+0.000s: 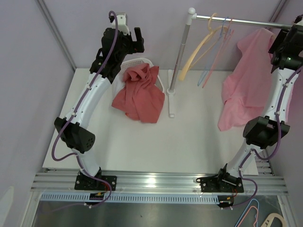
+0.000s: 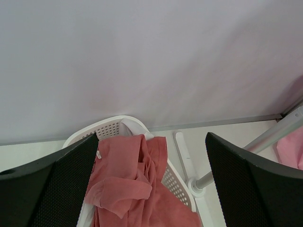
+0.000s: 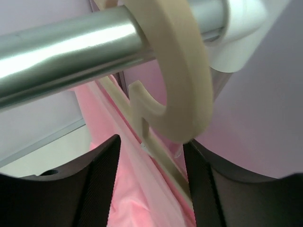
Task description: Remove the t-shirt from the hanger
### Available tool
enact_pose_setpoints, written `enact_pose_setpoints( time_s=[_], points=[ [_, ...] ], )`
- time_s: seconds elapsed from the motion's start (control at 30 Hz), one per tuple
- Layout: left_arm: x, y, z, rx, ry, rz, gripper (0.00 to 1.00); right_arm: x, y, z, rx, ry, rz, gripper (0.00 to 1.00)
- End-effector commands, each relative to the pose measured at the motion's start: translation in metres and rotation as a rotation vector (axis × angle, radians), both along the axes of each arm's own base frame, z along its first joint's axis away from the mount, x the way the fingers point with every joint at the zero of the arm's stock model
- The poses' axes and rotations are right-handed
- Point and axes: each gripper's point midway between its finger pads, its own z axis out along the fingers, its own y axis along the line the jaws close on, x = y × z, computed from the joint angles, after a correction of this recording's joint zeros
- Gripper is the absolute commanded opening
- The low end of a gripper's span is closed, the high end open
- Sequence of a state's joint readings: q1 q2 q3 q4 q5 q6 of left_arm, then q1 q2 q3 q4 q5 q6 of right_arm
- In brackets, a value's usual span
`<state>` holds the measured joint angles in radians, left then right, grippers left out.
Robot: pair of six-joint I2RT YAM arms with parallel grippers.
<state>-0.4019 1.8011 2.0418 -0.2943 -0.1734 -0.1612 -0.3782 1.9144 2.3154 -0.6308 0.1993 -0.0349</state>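
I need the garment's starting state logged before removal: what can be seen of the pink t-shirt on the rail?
The pink t-shirt is soft, light-pink cloth, creased and bunched, hung on a cream plastic hanger hooked over the metal rail near its right end. It drapes long and loose beside the right arm; whether its hem touches the table is unclear. The right gripper is open astride the hanger's neck, above the cloth.

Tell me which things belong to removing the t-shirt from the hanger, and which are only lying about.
Belong to the job: pink t-shirt, its cream hanger, rail, right gripper.
Lying about: red garment, white basket, empty hangers on the rail.
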Motion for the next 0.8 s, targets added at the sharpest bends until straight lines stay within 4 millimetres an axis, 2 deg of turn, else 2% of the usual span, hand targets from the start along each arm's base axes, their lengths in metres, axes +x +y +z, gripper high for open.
enact_pose_setpoints(
  time_s=[0.0, 0.1, 0.17, 0.2, 0.27, 0.3, 0.33, 0.43, 0.5, 0.6, 0.63, 0.7, 0.77],
  points=[
    [-0.001, 0.000, 0.026, 0.000, -0.073, 0.006, 0.99, 0.007, 0.000, 0.015, -0.019, -0.045, 0.024, 0.57],
    [-0.001, 0.001, 0.031, -0.001, -0.086, 0.007, 0.99, 0.011, 0.001, 0.015, -0.018, -0.053, 0.038, 0.56],
    [0.000, 0.000, 0.032, 0.002, -0.087, 0.006, 1.00, 0.014, 0.002, 0.013, -0.013, -0.052, 0.045, 0.52],
    [0.001, 0.000, 0.030, 0.007, -0.084, 0.006, 0.99, 0.015, 0.003, 0.016, -0.010, -0.059, 0.053, 0.48],
    [0.001, 0.000, 0.033, 0.007, -0.087, 0.007, 1.00, 0.019, 0.004, 0.014, -0.003, -0.057, 0.061, 0.33],
    [0.001, 0.000, 0.033, 0.008, -0.088, 0.007, 1.00, 0.019, 0.003, 0.014, -0.003, -0.055, 0.060, 0.33],
    [0.001, 0.001, 0.034, 0.008, -0.090, 0.007, 1.00, 0.021, 0.006, 0.013, 0.000, -0.053, 0.080, 0.27],
    [0.001, 0.000, 0.033, 0.008, -0.089, 0.006, 0.99, 0.025, 0.009, 0.010, 0.002, -0.048, 0.105, 0.18],
    [0.000, -0.002, 0.035, 0.009, -0.090, 0.000, 1.00, 0.025, 0.010, 0.010, 0.005, -0.053, 0.107, 0.16],
    [-0.004, -0.002, 0.038, 0.014, -0.096, 0.001, 0.99, 0.024, 0.009, 0.018, 0.003, -0.079, 0.095, 0.07],
    [-0.005, -0.002, 0.039, 0.018, -0.099, 0.003, 0.99, 0.021, 0.010, 0.027, -0.004, -0.099, 0.095, 0.02],
    [-0.008, -0.003, 0.044, 0.025, -0.109, 0.004, 0.99, 0.018, 0.013, 0.038, -0.006, -0.130, 0.098, 0.00],
    [-0.012, -0.002, 0.050, 0.025, -0.122, 0.003, 1.00, 0.011, 0.019, 0.058, -0.020, -0.176, 0.109, 0.00]
  ],
)
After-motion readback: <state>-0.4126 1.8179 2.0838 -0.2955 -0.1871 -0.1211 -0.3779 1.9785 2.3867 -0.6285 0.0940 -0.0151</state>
